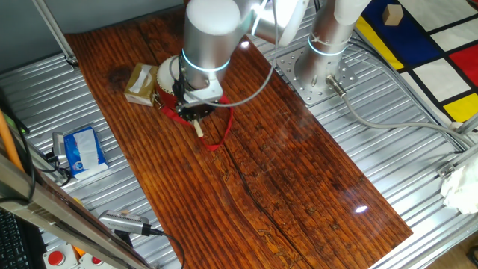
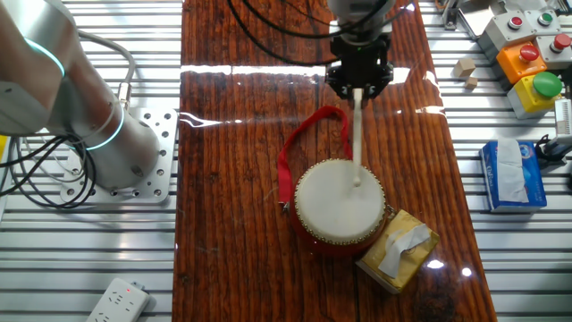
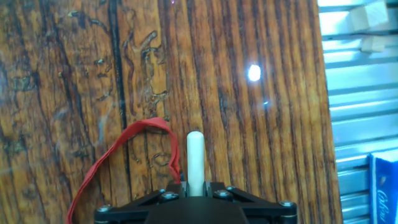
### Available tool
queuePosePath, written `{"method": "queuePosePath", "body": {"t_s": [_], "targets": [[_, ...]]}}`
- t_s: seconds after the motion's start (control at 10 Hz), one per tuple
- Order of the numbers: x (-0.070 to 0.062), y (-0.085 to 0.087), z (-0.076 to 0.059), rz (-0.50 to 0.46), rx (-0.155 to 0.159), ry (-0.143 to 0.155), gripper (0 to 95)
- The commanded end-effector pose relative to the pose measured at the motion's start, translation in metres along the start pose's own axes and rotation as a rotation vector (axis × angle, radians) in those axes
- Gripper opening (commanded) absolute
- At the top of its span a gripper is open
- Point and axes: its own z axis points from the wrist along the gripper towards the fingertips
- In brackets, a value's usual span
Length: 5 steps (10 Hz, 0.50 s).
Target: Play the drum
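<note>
The drum (image 2: 338, 207) has a red barrel and a cream-white skin and stands on the wooden board, with its red strap (image 2: 295, 143) looped toward my gripper. My gripper (image 2: 358, 82) is shut on a thin light wooden stick (image 2: 357, 134). The stick's far end lies over the skin near its edge; I cannot tell whether it touches. In one fixed view my arm hides most of the drum (image 1: 166, 76), and the gripper (image 1: 196, 112) sits beside it. The hand view shows the stick (image 3: 195, 155) between the jaws and the strap (image 3: 118, 155); the drum is out of view there.
A tan cardboard box (image 2: 399, 249) touches the drum's side. A blue tissue pack (image 2: 514, 174), button boxes (image 2: 527, 54) and small wooden blocks (image 2: 465, 67) lie off the board. The arm's base (image 2: 116, 152) stands on the other side. A power strip (image 2: 116, 302) lies near it.
</note>
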Motion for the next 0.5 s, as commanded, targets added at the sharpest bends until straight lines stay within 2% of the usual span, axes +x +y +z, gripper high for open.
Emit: {"method": "queuePosePath", "body": {"t_s": [0.1,0.5], "targets": [[0.0019,0.0024,-0.0047,0.1,-0.008,-0.087,0.0],[0.0025,0.0026,-0.0051,0.087,-0.002,-0.068,0.0]]}}
